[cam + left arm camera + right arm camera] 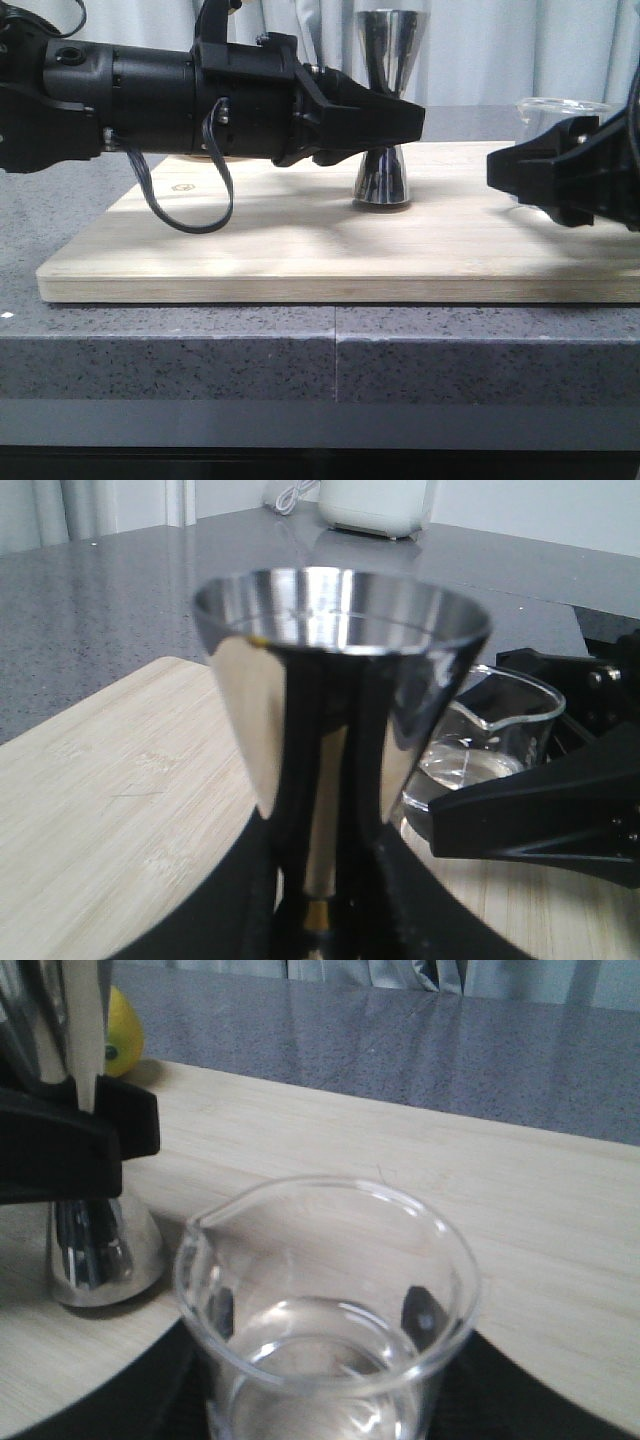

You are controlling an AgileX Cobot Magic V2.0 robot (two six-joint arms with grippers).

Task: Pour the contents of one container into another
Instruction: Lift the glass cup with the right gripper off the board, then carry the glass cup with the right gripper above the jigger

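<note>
The steel jigger (pixel 382 60) stands upright on the wooden board (pixel 250 250). My left gripper (pixel 398 122) reaches in from the left and is shut on its narrow waist, just above the gold band (pixel 318 916). In the left wrist view the jigger (pixel 335 680) fills the middle, between the left gripper's (pixel 322 880) fingers. The clear glass beaker (pixel 320 1260) holds a little clear liquid, its pour lip towards the jigger. My right gripper (pixel 320 1315) is shut on it, its pads (pixel 420 1310) showing through the glass. In the front view only part of the beaker shows, behind the right gripper (pixel 520 170).
A yellow lemon (pixel 122 1032) lies at the board's far side, beyond the jigger. The board rests on a grey speckled countertop (pixel 200 350). A white appliance (pixel 375 505) stands at the far edge of the counter.
</note>
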